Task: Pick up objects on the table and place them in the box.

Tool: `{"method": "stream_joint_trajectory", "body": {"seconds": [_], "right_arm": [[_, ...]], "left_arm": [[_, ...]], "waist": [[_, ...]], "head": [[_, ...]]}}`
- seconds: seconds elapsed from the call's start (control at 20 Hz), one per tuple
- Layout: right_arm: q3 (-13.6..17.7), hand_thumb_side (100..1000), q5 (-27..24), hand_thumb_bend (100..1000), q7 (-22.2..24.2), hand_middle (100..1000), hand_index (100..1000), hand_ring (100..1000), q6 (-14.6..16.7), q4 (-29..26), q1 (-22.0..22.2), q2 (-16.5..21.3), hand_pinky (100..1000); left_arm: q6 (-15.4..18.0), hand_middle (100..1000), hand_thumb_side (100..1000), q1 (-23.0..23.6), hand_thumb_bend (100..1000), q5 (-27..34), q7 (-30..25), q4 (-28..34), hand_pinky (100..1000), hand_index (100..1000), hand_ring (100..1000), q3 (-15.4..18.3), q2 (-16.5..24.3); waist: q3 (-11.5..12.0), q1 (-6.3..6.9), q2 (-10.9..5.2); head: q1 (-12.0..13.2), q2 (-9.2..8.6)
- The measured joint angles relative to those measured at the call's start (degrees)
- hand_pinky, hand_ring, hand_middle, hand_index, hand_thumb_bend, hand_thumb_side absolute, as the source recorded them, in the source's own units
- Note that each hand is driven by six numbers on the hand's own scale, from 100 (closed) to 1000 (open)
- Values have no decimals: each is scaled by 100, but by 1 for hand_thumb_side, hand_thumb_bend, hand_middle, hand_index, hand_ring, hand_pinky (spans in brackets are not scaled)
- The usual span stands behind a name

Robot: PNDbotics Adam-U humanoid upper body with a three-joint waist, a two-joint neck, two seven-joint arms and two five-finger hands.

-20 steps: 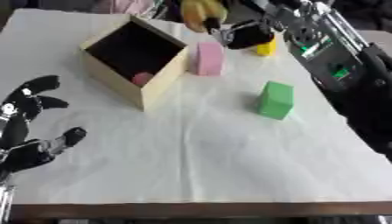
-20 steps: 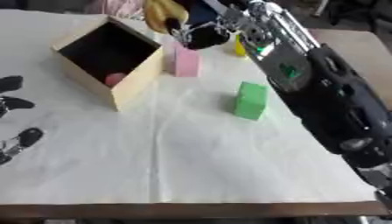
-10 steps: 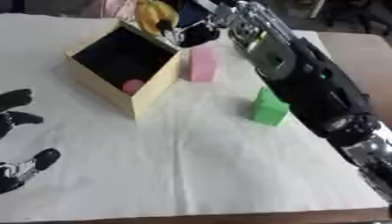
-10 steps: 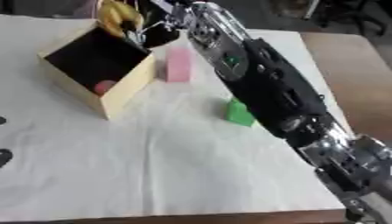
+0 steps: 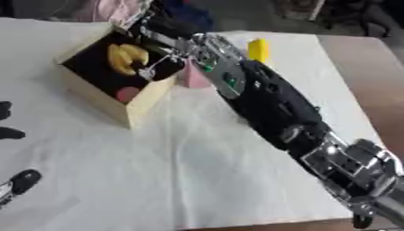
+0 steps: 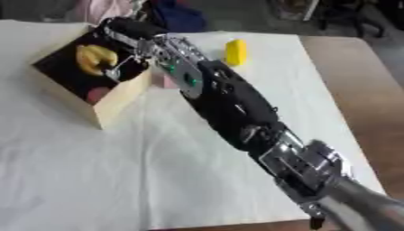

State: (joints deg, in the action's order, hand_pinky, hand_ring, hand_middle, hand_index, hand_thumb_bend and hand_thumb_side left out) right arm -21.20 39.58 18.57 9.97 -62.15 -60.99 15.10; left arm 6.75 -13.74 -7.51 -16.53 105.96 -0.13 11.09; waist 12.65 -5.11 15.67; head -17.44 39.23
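The right hand's (image 5: 162, 67) opened fingers have let go of a yellow banana (image 5: 126, 56) inside the box (image 5: 146, 103), far left, above a pink ball (image 5: 127, 94). A second ago the banana hung outside, beyond the box's far rim.

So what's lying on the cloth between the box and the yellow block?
In the left eye view, a pink block stands between the box and the yellow block, right beside the box's wall, partly hidden by the right arm reaching across it.

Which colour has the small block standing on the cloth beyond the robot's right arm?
Yellow. The small upright block shows best in the right eye view.
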Motion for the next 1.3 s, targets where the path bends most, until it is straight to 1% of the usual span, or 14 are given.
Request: {"method": "stream_joint_trajectory", "body": {"seconds": [0.05, 0.15, 0.25, 0.35, 0.5, 0.55, 0.6, 0.65, 0.7, 0.85, 0.95, 1.1, 1.3], "right_arm": [[0, 325, 15, 372, 27, 687, 795, 656, 22, 7, 0, -13, 719], [0, 369, 17, 428, 57, 703, 812, 666, 44, 6, 1, -20, 723], [0, 385, 16, 436, 64, 714, 825, 674, 49, -36, 1, -18, 729], [0, 381, -3, 434, 65, 721, 833, 678, 48, -171, 1, 8, 733], [-3, 376, -174, 424, 96, 729, 845, 684, 18, -601, 6, 202, 740], [-4, 373, -289, 406, 127, 747, 861, 701, -13, -786, 32, 288, 755], [-4, 373, -435, 406, 168, 747, 861, 701, -50, -997, 97, 386, 755], [-4, 378, -617, 402, 226, 780, 891, 733, -108, -1234, 186, 509, 772], [-3, 381, -793, 403, 297, 794, 901, 745, -173, -1478, 292, 639, 778], [17, 388, -1269, 401, 592, 815, 916, 760, -421, -2200, 672, 1044, 788], [78, 393, -1529, 409, 759, 833, 929, 772, -597, -2578, 920, 1267, 796], [198, 402, -1784, 422, 890, 858, 945, 793, -826, -3006, 1277, 1523, 806], [350, 409, -1888, 436, 971, 876, 959, 811, -1011, -3411, 1727, 1813, 816]], "left_arm": [[-3, 843, 372, 0, 772, 0, 3, 0, 773, 807, 646, 0, 0], [-8, 843, 372, 0, 773, 0, 8, 0, 773, 806, 646, 0, 0], [-10, 843, 372, 0, 773, 0, 10, 0, 773, 807, 646, 0, 0], [-12, 843, 372, 1, 773, 0, 12, 0, 773, 806, 646, 1, 0], [-20, 843, 372, 4, 773, -4, 27, 0, 773, 806, 646, 6, 0], [-24, 843, 372, 5, 775, -6, 35, 0, 773, 806, 646, 9, 0], [-26, 843, 372, 10, 775, -9, 47, 0, 773, 806, 646, 22, 1], [-27, 843, 371, 12, 776, -12, 57, 0, 773, 806, 646, 39, 2], [-32, 843, 371, 15, 776, -15, 67, 0, 773, 806, 646, 49, 3], [-42, 843, 371, 30, 777, -49, 106, 0, 773, 806, 646, 89, 4], [-46, 843, 371, 46, 777, -60, 132, 1, 773, 807, 646, 114, 5], [-55, 843, 371, 62, 778, -80, 158, 1, 773, 807, 647, 145, 7], [-53, 844, 371, 64, 779, -110, 184, 1, 773, 807, 647, 165, 9]], "waist": [[-5, 0, 0], [-21, 0, 0], [-36, 0, 0], [-61, -7, 0], [-114, -33, 0], [-132, -33, 0], [-163, -33, 0], [-199, -40, 0], [-234, -46, 0], [-339, -54, 0], [-385, -54, 0], [-439, -54, 0], [-482, -54, 19]], "head": [[-4, 0], [-5, -1], [-3, -1], [13, -1], [55, 0], [74, 0], [100, 0], [131, 0], [169, 0], [275, 0], [333, 0], [397, 0], [458, 2]]}}
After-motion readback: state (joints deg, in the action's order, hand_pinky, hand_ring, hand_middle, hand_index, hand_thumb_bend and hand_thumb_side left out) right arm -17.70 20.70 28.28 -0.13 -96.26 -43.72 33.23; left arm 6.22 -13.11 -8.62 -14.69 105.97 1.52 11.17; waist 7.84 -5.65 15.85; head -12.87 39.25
